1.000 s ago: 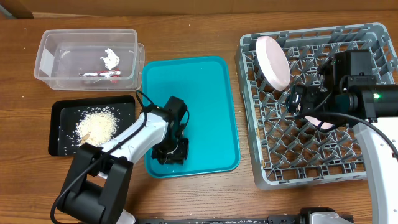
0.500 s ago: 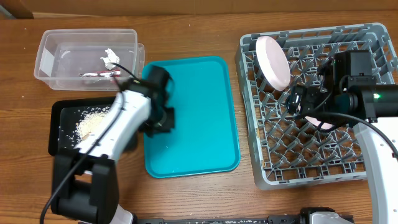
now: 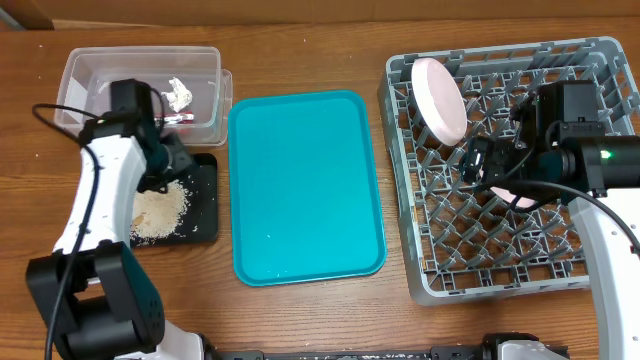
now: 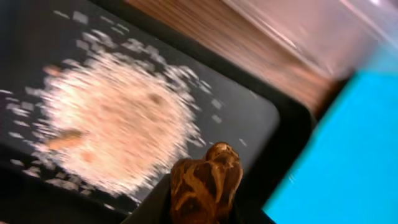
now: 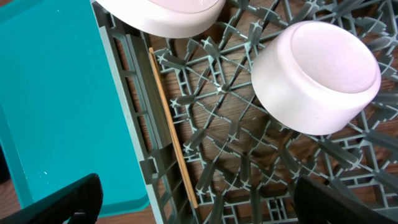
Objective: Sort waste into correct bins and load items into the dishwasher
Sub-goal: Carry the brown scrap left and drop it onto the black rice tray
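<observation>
The left gripper (image 3: 163,160) clenches the brown food lump (image 4: 206,180) at lower centre of the wrist view, over the black tray (image 3: 203,200) just right of the rice (image 4: 112,130) (held well above it). Let go well inside the rim.

On my left, the tub (image 3: 140,95) sits at the back, tissue (image 3: 178,93) and wrapper (image 3: 183,119) in it. Before it lies the shallow tray (image 3: 205,205) with rice (image 4: 118,130) on it (my left gripper (image 4: 202,210) holds the food lump (image 4: 206,180) above). The serving tray (image 3: 305,185) lies in the middle, the rack (image 3: 500,270) on my right: a plate (image 3: 440,98) stands in its back left corner, a bowl (image 5: 317,78) nearer me, a chopstick (image 5: 173,127) along its left wall.
</observation>
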Robot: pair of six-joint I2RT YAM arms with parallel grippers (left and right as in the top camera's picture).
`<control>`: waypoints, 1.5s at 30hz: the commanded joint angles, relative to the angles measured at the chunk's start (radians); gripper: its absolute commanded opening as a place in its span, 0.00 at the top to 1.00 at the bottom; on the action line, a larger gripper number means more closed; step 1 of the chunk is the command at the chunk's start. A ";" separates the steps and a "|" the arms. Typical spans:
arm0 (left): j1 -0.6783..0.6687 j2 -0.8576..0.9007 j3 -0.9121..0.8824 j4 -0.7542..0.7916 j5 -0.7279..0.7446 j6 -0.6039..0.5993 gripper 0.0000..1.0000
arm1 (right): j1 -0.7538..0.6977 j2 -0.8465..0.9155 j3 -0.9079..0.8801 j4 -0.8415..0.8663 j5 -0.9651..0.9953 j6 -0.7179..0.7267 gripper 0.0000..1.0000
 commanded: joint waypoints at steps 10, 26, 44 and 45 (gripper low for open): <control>0.102 0.033 0.008 0.070 -0.230 -0.037 0.96 | -0.003 -0.003 0.016 -0.002 0.010 -0.004 0.00; 0.173 0.248 0.008 0.140 -0.256 -0.044 0.96 | -0.003 -0.003 0.016 -0.013 0.009 -0.003 0.00; 0.212 0.274 0.008 0.185 -0.255 -0.045 0.61 | -0.003 -0.003 0.016 -0.013 0.009 -0.003 0.00; 0.212 0.274 0.008 0.185 -0.255 -0.045 0.57 | -0.003 -0.003 0.016 -0.013 0.009 -0.003 0.00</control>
